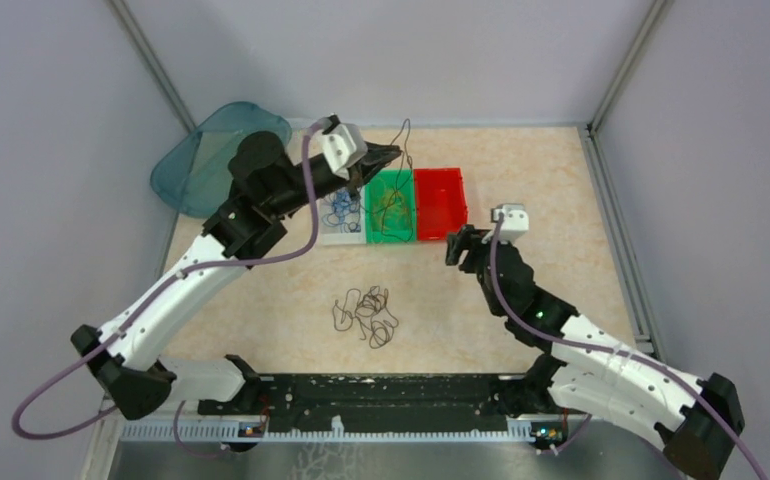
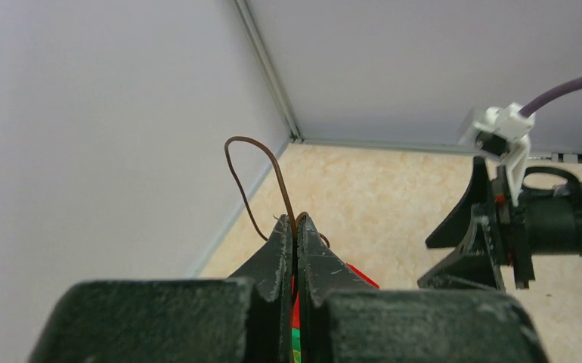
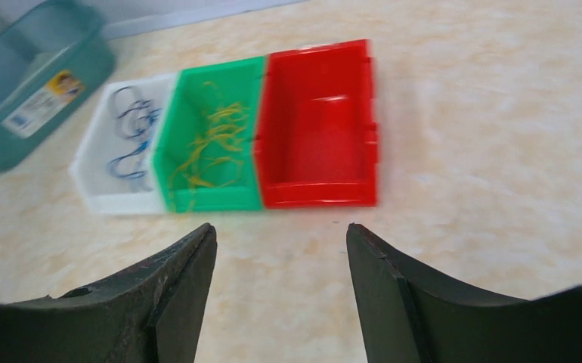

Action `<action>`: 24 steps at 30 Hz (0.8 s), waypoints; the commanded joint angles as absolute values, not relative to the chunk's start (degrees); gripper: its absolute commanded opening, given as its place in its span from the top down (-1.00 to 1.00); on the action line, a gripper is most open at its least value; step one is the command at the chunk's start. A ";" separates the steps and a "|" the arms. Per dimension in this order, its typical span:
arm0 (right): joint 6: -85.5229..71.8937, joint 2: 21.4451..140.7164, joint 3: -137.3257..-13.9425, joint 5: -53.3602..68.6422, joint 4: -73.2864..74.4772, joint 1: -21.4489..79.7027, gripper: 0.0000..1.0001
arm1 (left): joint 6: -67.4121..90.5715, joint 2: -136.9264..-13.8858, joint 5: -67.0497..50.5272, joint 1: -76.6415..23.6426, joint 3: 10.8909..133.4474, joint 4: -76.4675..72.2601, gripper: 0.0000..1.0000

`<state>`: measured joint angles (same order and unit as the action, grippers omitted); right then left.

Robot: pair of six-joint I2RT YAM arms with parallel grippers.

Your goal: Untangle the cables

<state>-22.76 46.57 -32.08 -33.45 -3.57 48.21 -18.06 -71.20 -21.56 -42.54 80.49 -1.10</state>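
Note:
A tangle of dark brown cables point(image 1: 365, 315) lies on the table in front of the arms. My left gripper point(image 1: 397, 153) is shut on one dark brown cable point(image 2: 273, 171), held high above the green bin point(image 1: 393, 207); the strand loops up from the fingertips point(image 2: 281, 231). Blue cables point(image 3: 129, 144) lie in the white bin point(image 1: 342, 222). Yellow cables point(image 3: 211, 144) lie in the green bin point(image 3: 197, 198). The red bin point(image 1: 440, 203) holds nothing I can see. My right gripper point(image 1: 455, 247) is open and empty, well above the table just right of the bins, jaws wide apart point(image 3: 277, 234).
A teal plastic tub point(image 1: 217, 158) sits at the back left, also in the right wrist view point(image 3: 35, 83). Grey walls enclose the table on three sides. A black rail point(image 1: 381, 395) runs along the near edge between the arm bases.

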 commanded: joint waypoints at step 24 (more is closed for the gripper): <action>-26.98 47.83 -28.06 -27.62 -8.18 23.19 -0.19 | -12.23 -119.48 -26.79 -40.25 106.76 -3.56 1.00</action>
